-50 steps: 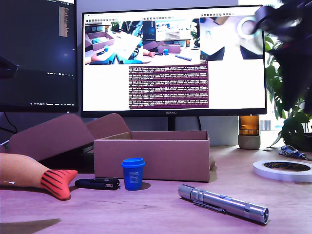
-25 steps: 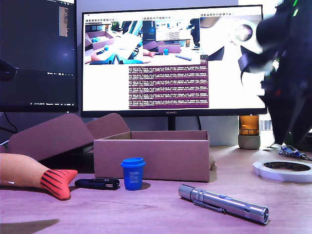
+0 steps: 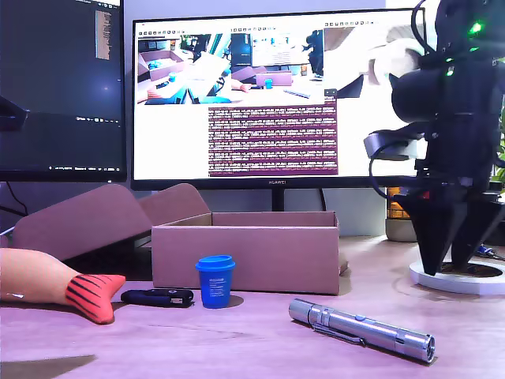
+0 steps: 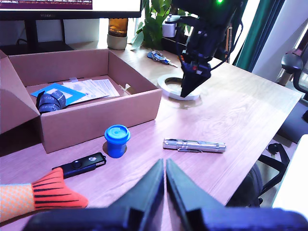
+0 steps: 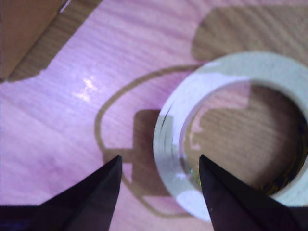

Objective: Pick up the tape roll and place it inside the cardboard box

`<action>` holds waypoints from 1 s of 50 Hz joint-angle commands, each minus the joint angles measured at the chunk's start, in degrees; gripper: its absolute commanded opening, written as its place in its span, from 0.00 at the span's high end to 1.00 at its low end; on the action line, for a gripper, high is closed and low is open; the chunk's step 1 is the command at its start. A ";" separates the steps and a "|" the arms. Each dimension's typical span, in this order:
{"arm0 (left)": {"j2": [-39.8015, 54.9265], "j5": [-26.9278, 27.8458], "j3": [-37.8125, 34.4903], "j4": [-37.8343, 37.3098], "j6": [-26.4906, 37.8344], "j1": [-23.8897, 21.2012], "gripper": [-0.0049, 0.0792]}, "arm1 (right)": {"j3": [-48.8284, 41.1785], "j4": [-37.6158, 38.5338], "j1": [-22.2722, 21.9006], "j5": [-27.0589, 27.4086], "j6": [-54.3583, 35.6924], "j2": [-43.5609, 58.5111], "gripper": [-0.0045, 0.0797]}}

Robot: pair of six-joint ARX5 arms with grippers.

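The tape roll (image 3: 487,286) (image 4: 166,85), a flat white ring, lies on the wooden desk at the exterior view's right. My second gripper (image 3: 447,267) (image 4: 186,91) (image 5: 160,159) points down onto it and is open. In the second wrist view its fingertips (image 5: 108,175) straddle the near wall of the tape roll (image 5: 240,67), one outside and one over the hole. The cardboard box (image 3: 245,257) (image 4: 96,115) stands open-topped mid-desk, holding papers and a dark blue object. My first gripper (image 4: 164,166) hovers shut and empty above the desk's near side, well away from the roll.
A blue cup (image 3: 215,280) (image 4: 117,139) and a black stick-shaped device (image 3: 158,297) sit in front of the box. A silver flashlight (image 3: 359,329) (image 4: 194,145) lies between box and desk front. A fish-shaped toy (image 3: 47,284), monitors, keys (image 4: 159,57) and a plant stand around.
The second arm has come down from the exterior view's upper right to the tape roll, and its fingers now stand at the ring. Nothing else has moved.
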 commanded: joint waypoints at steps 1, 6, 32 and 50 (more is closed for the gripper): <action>-0.09 -0.15 -1.38 0.50 0.46 -0.15 0.97 | 0.24 0.28 0.61 0.13 -0.92 1.88 0.40; -0.09 -0.15 -1.38 0.50 0.46 -0.15 0.97 | 0.24 0.31 0.61 0.50 -1.29 3.08 0.40; -0.09 -0.17 -1.38 0.50 0.46 -0.15 0.97 | 0.24 -0.46 0.87 2.89 -3.17 3.96 0.71; -0.09 -2.01 -1.38 0.52 0.48 -0.15 0.97 | 0.24 -1.97 1.46 2.78 -2.40 3.96 0.96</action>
